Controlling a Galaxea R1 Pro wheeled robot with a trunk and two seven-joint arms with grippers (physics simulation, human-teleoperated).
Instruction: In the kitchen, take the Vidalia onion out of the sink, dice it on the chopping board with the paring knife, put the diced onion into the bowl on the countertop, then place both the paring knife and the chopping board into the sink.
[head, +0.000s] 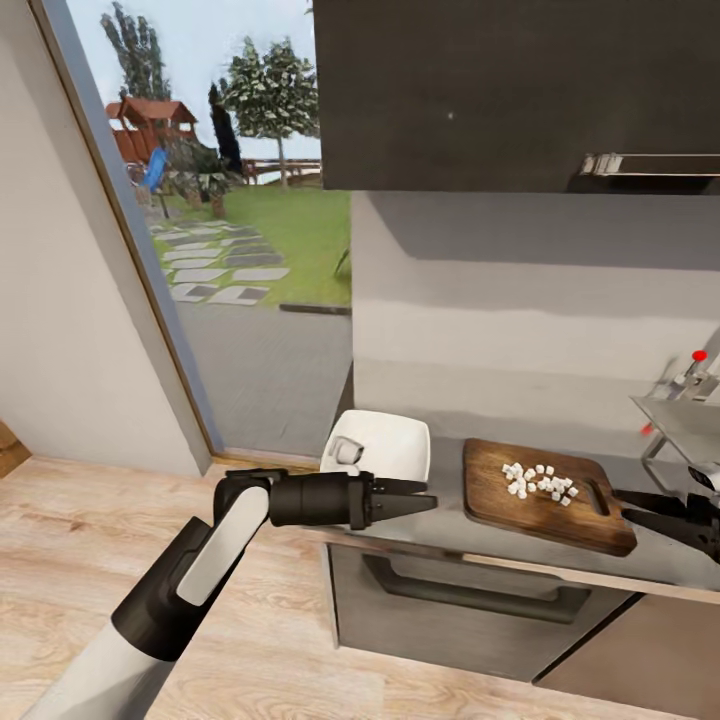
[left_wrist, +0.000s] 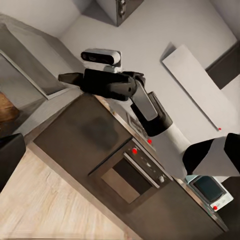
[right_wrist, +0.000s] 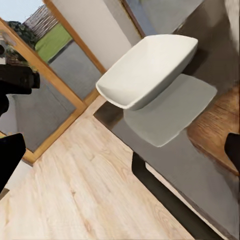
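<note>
The brown chopping board lies on the grey countertop with a heap of pale diced onion on it. Left of it stands the white bowl with nothing inside. My left gripper hovers open at the counter's front edge, just in front of the bowl. Nothing is between its fingers. My right gripper is open at the board's handle end, pointing left. The right wrist view holds the bowl and the board's corner. At the far right is the sink. The paring knife is out of view.
A faucet with a red knob rises by the sink. Dark upper cabinets hang overhead. A grey drawer with a bar handle sits under the counter, and an oven farther along. A tall window and wooden floor lie to the left.
</note>
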